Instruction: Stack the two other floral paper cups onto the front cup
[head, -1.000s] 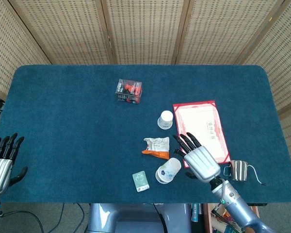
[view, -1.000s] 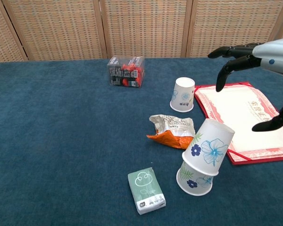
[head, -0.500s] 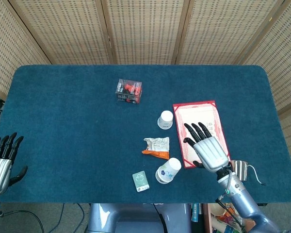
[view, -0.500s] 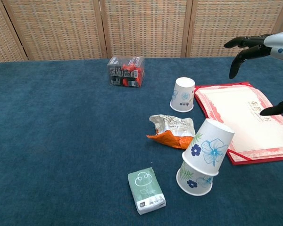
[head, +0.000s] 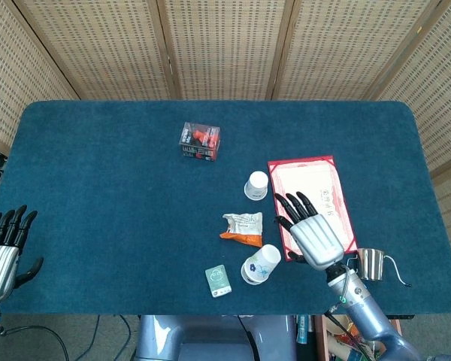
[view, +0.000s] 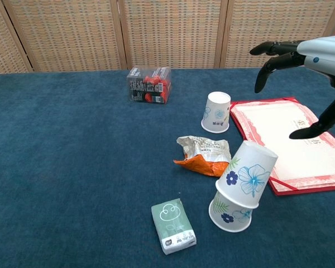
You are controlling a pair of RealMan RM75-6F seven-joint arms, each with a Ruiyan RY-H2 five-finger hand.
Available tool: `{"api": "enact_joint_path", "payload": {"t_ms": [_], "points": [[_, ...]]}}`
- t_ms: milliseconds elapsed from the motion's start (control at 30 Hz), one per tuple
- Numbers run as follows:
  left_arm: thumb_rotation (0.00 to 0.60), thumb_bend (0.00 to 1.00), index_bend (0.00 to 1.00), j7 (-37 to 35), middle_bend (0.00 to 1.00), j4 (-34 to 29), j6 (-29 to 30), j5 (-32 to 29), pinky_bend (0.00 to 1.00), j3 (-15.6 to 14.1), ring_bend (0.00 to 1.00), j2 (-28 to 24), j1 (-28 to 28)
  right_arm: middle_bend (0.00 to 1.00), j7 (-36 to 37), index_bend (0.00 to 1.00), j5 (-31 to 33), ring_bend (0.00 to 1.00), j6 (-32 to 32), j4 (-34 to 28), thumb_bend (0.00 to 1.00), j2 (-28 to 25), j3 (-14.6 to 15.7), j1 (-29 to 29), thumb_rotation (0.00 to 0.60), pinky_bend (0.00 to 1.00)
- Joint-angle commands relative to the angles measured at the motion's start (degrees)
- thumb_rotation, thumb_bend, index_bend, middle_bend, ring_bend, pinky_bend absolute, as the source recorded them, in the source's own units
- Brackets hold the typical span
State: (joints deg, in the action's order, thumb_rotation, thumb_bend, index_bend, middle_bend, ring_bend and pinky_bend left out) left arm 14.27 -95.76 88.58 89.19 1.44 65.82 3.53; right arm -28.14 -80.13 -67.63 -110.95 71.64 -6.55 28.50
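Head view showed three floral paper cups on the blue desk (head: 98,165). Two of them formed a tilted stack near the front edge: the front cup (view: 229,214) stood upside down on the cloth, and a second cup (view: 249,174), also inverted, sat over it, leaning toward the right. The third cup (view: 216,112) stood apart, upside down, farther back, just beside the left border of one red-framed certificate (view: 293,146).

One crumpled snack wrapper (view: 204,155), orange and silver, lay between the lone cup and the stack, close to the stack's left side. One small green tissue packet (view: 173,225) lay at the front, to the left of the stack. One clear box with red and black contents (view: 149,85) rested well back on the desk. One small metal cup with a handle (head: 370,262) stood near the front right edge.

Two hands were visible. The right hand (head: 312,232) hovered above the certificate's left part, palm down, fingers (view: 271,61) spread and held wide, carrying nothing; chest view showed it raised clear of the desk, to the right of the lone cup. The left hand (head: 1,252) hovered above the far left front edge, fingers extended and apart, likewise holding nothing.
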Motion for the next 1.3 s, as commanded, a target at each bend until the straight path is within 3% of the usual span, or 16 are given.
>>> {"api": "enact_joint_path", "payload": {"t_ms": [33,267,533,1300], "points": [[0.6,0.31,0.0,0.0,0.0,0.0,0.0,0.0,0.0,0.0,0.0,0.0,0.0,0.0,0.0,0.35,-0.1,0.0,-0.1,0.0,0.07,0.2,0.0,0.0,0.6,0.0],[0.6,0.31,0.0,0.0,0.0,0.1,0.0,0.1,0.0,-0.1,0.0,0.0,0.0,0.0,0.0,0.33,0.2,0.0,-0.1,0.3,0.07,0.9,0.1,0.1,0.6,0.0],[0.6,0.31,0.0,-0.1,0.0,0.5,-0.1,0.1,0.0,-0.1,0.0,0.2,0.0,0.0,0.5,0.09,0.5,0.0,0.0,0.6,0.07,1.6,0.0,0.3,0.6,0.0],[0.6,0.31,0.0,-0.1,0.0,0.3,-0.1,0.2,0.0,-0.1,0.0,0.2,0.1,0.0,-0.2,0.09,0.5,0.0,-0.8,1.3,0.07,6.2,-0.4,1.1,0.6,0.0]]}}
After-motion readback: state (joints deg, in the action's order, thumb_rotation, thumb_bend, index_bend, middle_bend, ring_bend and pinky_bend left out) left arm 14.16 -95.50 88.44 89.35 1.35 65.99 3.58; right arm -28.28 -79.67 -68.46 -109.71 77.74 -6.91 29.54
